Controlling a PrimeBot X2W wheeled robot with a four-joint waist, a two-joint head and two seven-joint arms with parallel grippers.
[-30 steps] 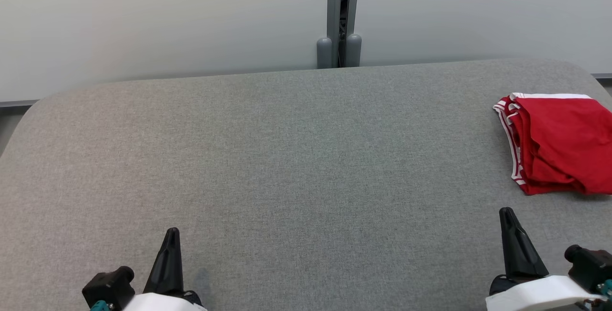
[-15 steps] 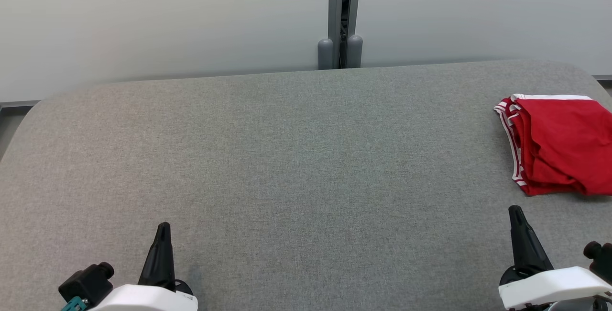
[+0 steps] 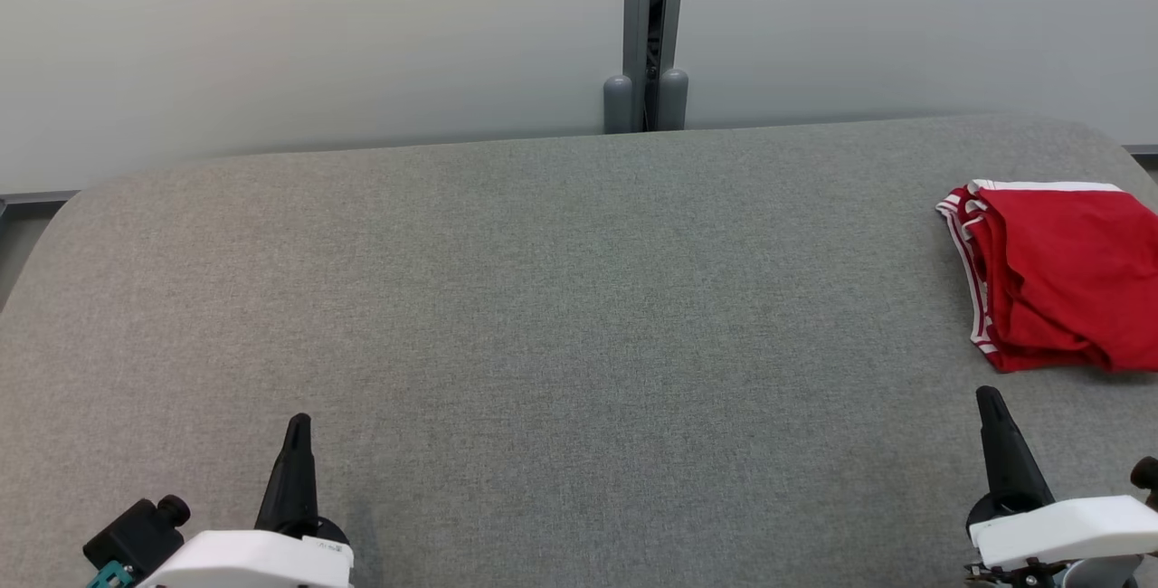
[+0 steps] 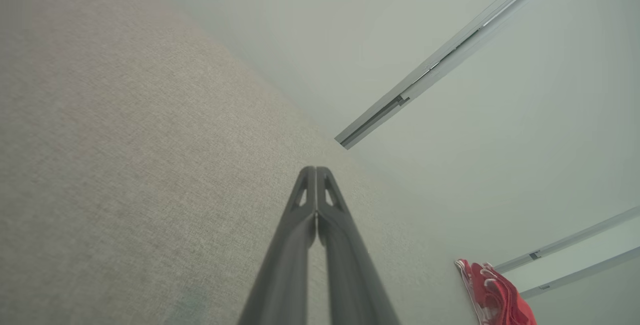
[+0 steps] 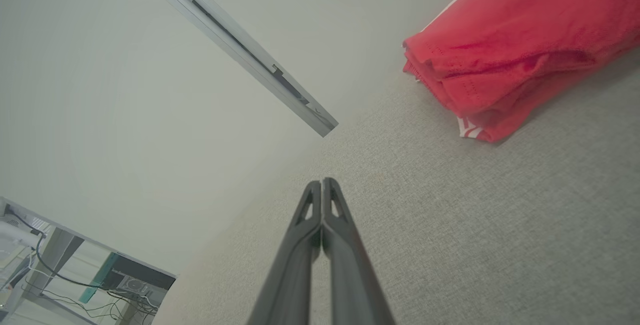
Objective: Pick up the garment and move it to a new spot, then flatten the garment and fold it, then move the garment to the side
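At the lower left of the head view, the left tool [image 3: 297, 432] points up the picture above the grey fabric-covered table [image 3: 579, 298]. Its two dark fingers [image 4: 300, 230] are pressed together into a single narrow point with nothing between them. In the left wrist view they meet at the tips, with bare grey fabric beneath them.

The broad middle of the table lies flat and smooth, with rounded far corners. Behind its far edge stand pale wall panels [image 3: 271, 27], joined at the centre by a grey upright post [image 3: 653, 27].

Further right, the garment [image 3: 1058, 280] lies on the table close to its right edge, short of the far right corner. It is red with white striped trim, gathered into a stack of folded layers. A white band runs along its far side, and its right part is cut off by the picture's edge.

At the lower right, the right tool [image 3: 989, 400] also points up the picture with its fingers closed tight on nothing. It sits on the robot's side of the garment, near it but clearly apart from it. In the right wrist view the red bundle lies up and to the right of the joined tips, with bare table between. A desk with cables [image 5: 45, 265] shows at that view's lower left, beyond the table.
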